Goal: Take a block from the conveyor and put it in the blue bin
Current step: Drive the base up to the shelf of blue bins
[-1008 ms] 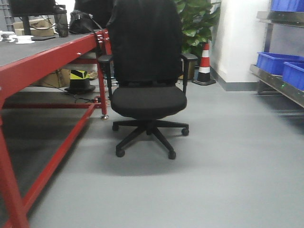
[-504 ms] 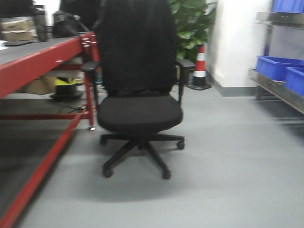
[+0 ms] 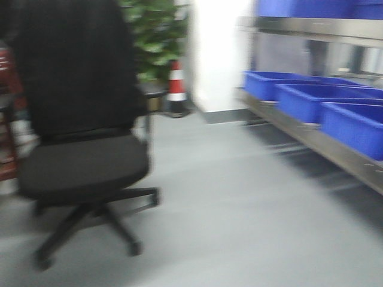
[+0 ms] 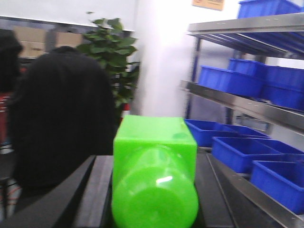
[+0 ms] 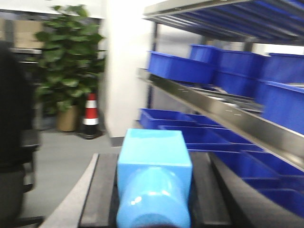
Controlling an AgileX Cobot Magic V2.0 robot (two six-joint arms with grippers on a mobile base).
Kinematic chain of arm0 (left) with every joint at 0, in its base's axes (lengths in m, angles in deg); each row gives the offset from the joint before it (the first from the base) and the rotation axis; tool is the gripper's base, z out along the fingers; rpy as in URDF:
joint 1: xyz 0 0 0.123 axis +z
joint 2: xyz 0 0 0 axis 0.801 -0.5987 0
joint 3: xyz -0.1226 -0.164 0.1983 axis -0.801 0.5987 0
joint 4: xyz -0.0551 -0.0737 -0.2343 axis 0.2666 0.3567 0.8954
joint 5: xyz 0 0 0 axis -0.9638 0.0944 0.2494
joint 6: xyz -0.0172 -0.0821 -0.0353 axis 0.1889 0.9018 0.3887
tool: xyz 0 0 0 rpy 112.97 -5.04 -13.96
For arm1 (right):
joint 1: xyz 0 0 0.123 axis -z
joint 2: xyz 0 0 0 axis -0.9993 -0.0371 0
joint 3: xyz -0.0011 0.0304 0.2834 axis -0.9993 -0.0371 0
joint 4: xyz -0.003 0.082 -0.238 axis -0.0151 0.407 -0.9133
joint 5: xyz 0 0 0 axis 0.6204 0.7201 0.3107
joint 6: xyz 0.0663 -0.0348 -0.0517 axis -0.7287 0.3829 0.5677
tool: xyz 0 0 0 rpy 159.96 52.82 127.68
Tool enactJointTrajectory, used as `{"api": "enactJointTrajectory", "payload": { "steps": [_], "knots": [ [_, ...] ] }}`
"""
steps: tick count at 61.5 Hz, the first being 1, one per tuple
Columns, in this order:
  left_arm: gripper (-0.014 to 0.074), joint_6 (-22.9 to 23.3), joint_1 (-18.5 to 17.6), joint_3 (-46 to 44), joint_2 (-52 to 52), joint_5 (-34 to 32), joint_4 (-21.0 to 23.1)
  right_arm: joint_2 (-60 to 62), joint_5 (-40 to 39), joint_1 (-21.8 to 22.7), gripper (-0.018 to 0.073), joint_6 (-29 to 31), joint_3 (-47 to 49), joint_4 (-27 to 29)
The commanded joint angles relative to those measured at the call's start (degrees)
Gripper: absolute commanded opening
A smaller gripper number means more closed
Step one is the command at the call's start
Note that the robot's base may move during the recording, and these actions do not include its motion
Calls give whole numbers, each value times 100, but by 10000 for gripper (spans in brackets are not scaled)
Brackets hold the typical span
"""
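Carrying phase of the task, judged from the load: the left end effector (image 4: 153,164) is clamped on a green block (image 4: 154,142), which sits between its dark fingers (image 4: 97,190). The right end effector (image 5: 153,161) is likewise closed around a blue block (image 5: 154,147). Neither block lies on a worktop, and the conveyor cannot be made out in any view.

The front view is smeared, which suggests the base is moving. It shows a black office chair (image 3: 78,119) at left, with a potted plant (image 3: 157,36) and a striped traffic cone (image 3: 175,84) behind it. At right, a row of blue bins (image 3: 353,128) stands on a steel shelf (image 3: 311,143).

The next move probably calls for closing on the shelf, bringing one arm over an open bin, and parting the jaws only once the block is inside the rim.

Only the wrist views reveal the held blocks and the upper shelf tiers. The front view best shows the floor path and the chair standing near it.
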Motion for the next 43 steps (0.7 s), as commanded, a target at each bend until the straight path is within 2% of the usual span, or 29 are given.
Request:
{"api": "enactJointTrajectory", "payload": {
  "steps": [1, 43],
  "knots": [
    [-111, -9, -44, 0, 33, -105, 26, 33, -138, -27, -162, 45, -7, -44],
    [-111, -9, -44, 0, 33, -105, 26, 33, -138, -27, -162, 45, -7, -44]
  ]
}}
